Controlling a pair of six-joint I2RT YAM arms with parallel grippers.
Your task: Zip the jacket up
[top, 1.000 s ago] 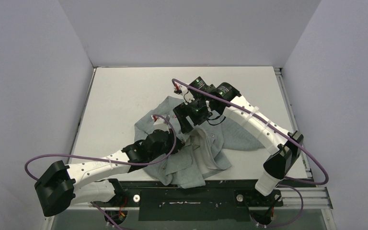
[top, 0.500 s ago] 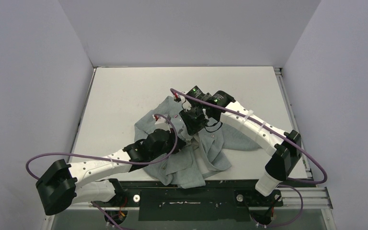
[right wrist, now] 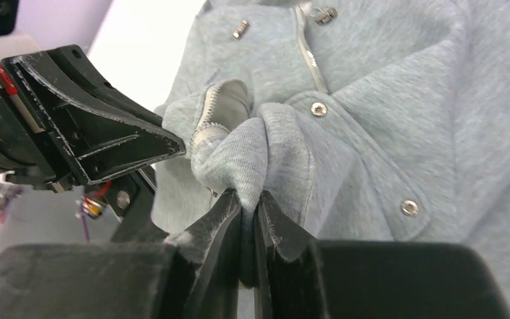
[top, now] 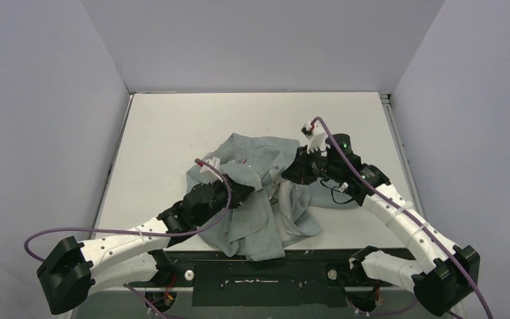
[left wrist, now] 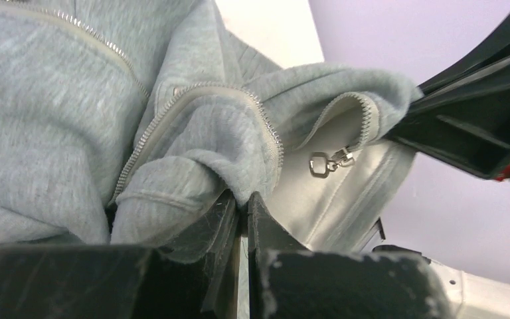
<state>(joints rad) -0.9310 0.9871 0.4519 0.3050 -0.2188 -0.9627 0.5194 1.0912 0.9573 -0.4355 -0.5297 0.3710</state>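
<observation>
The grey jacket (top: 255,214) lies bunched in the middle of the table, its middle lifted between both arms. My left gripper (top: 254,188) is shut on a fold of jacket fabric (left wrist: 219,166) beside the open zipper teeth (left wrist: 196,94). A metal zipper pull (left wrist: 320,163) hangs just right of that grip against the pale lining. My right gripper (top: 285,178) is shut on another fold of the jacket (right wrist: 252,156) next to a zipper edge (right wrist: 209,106). The two grippers face each other, close together.
The white table (top: 172,126) is bordered by grey walls on three sides. Metal snaps (right wrist: 318,109) sit on the jacket front. The left gripper's black body (right wrist: 93,136) fills the left of the right wrist view, near my right fingers.
My right gripper has shut on a jacket fold and has turned and moved a little to the right. The jacket is lifted a little in the middle and still bunched; the left arm shifted slightly.
</observation>
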